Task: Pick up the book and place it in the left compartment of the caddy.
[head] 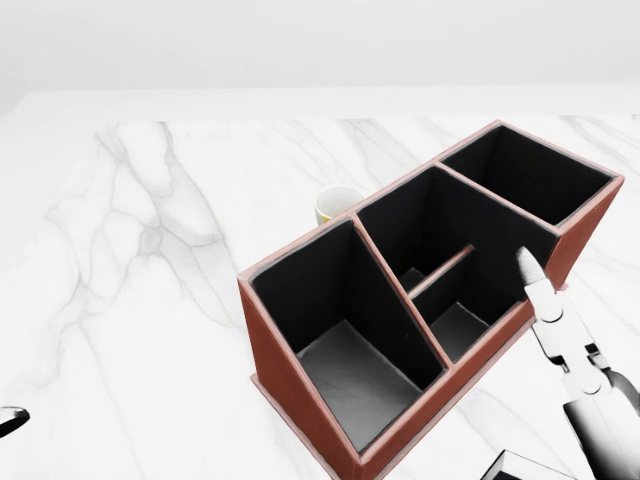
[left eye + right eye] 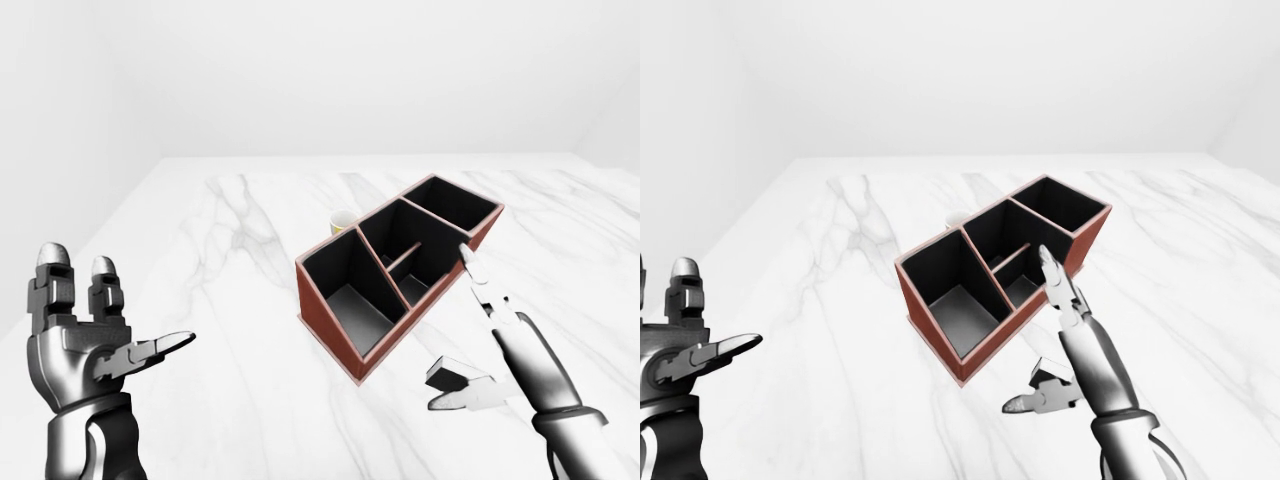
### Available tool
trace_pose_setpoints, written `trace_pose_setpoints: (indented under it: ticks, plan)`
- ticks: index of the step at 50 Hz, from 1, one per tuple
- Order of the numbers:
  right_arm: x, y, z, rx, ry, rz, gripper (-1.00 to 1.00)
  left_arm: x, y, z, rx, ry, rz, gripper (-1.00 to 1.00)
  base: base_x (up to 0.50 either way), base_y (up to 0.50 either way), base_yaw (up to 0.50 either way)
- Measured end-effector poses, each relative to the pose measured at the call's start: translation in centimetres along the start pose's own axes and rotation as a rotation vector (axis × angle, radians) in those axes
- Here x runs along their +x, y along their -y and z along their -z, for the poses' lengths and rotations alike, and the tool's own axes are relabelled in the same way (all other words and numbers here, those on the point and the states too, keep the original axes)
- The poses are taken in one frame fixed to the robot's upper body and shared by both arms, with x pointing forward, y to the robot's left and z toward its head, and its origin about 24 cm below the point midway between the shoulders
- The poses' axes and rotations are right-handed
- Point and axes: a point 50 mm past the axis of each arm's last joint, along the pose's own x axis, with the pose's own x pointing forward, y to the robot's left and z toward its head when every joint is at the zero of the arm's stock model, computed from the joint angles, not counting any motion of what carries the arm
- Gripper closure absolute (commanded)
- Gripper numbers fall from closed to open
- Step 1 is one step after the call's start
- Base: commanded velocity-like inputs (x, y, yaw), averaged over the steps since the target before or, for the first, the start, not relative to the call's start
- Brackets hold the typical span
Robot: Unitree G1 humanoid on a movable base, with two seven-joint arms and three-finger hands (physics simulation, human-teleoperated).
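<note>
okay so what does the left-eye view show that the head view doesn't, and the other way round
Only the left-eye view shows the whole left hand, fingers spread open, and the right hand's lower fingers. Both views show the yellow cup clearly, beyond the caddy's wall. Both show the caddy's empty compartments, the marble table, and part of the book.

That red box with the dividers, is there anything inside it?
The caddy looks empty: its left compartment shows a bare grey floor, and the book lies on the table by the right hand. The other compartments' floors are partly hidden by walls. A pale cup peeks out behind it.
</note>
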Motion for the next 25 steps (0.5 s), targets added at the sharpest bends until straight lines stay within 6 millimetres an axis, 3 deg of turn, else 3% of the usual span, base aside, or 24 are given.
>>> trace_pose_setpoints:
  ticks: [25]
  plan:
    - [-1.8, -0.8, 4.0, -0.106, -0.323, -0.12, -1.0, 0.0, -0.1, -0.2, 0.001, 0.01, 0.002, -1.0, 0.0, 0.0, 0.0]
